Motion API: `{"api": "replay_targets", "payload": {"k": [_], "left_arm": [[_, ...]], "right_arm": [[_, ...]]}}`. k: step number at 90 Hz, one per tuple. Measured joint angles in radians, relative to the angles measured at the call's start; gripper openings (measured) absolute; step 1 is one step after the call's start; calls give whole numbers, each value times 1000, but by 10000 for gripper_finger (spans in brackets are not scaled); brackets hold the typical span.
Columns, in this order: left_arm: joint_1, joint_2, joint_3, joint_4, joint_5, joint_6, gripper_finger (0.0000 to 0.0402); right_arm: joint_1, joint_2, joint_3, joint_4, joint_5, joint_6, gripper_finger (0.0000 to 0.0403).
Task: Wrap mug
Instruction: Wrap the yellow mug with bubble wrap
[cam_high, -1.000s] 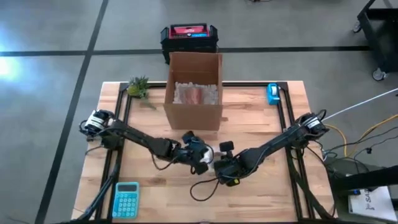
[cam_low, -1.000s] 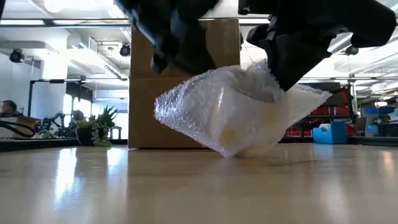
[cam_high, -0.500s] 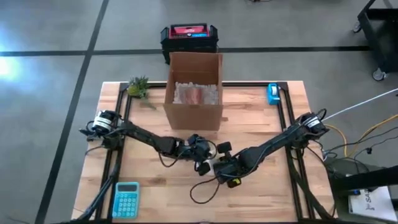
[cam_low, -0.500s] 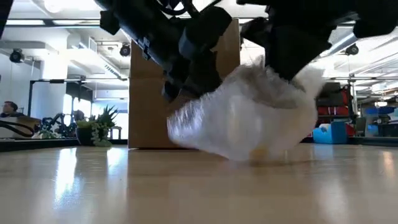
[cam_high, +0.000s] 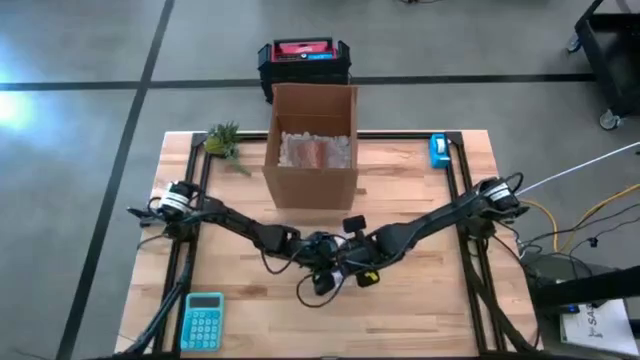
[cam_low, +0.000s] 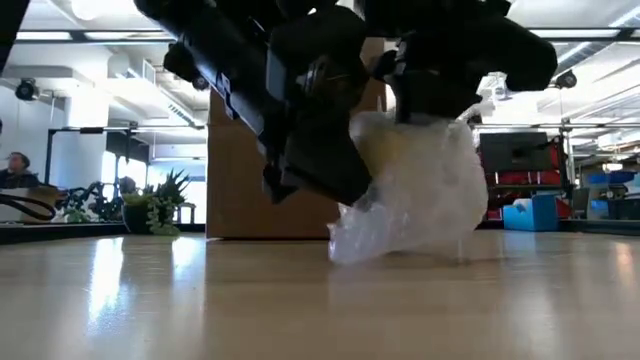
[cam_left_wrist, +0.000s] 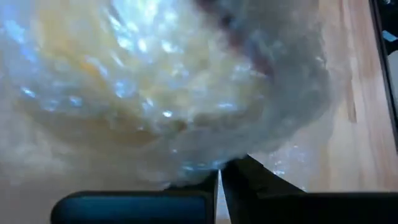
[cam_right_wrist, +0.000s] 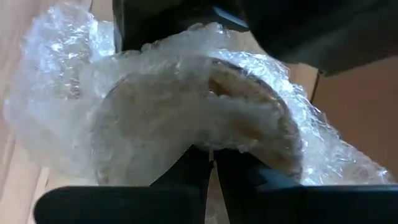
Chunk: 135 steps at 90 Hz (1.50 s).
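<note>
High view: we see both grippers meet at frame centre, below the brown cardboard box (cam_high: 311, 143). Low view: clear bubble wrap around pale mug (cam_low: 415, 185), centre-right. Wrist views: left gripper (cam_left_wrist: 219, 180) and right gripper (cam_right_wrist: 211, 163) pinched closed on wrap.

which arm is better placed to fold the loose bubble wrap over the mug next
Probably the left. The right gripper pinches the top of the bubble-wrapped mug, steadying it, while the left gripper is shut on wrap at the bundle's side, nearest the loose edge trailing on the table.
</note>
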Motion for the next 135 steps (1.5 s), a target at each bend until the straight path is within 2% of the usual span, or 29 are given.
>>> {"api": "replay_targets", "payload": {"k": [13, 26, 31, 48, 54, 71, 82, 90, 102, 109, 119, 135], "left_arm": [[-8, -79, 1, -163, -32, -4, 0], [-18, -127, 1, -302, -244, -10, 0], [-15, -124, -2, -301, -303, -9, 0], [2, -34, -12, -152, -332, 69, 0], [2, -4, -12, -93, -314, 100, 0], [-19, 55, -13, 58, -85, 117, 0], [-41, 64, -6, 106, 3, 111, 0], [-52, 49, 0, 50, 14, 111, 0], [-61, -29, 24, -149, 7, 82, 0], [-70, -82, 25, -235, -15, 53, 0], [-83, -155, 23, -264, -78, 57, 0], [-81, -216, 23, -182, -347, 145, 0]], "right_arm": [[-5, -1, 0, 7, -2, -12, 18], [-15, -2, -1, 8, -9, -25, 18], [-20, -2, -1, 8, -11, -27, 18], [-31, -3, -1, 8, -76, -35, 18], [-30, -4, -1, 4, -94, -36, 18], [-29, -4, 10, -12, -122, -41, 18], [-29, -3, 11, -5, -122, -44, 18], [-29, -3, 11, -6, -155, -36, 18], [-29, 1, -4, 31, -180, 0, 18], [-29, 6, -7, 40, -180, 12, 18], [-29, 24, -5, 45, -179, 15, 18], [-29, 17, -5, 44, -183, 12, 18]]}}
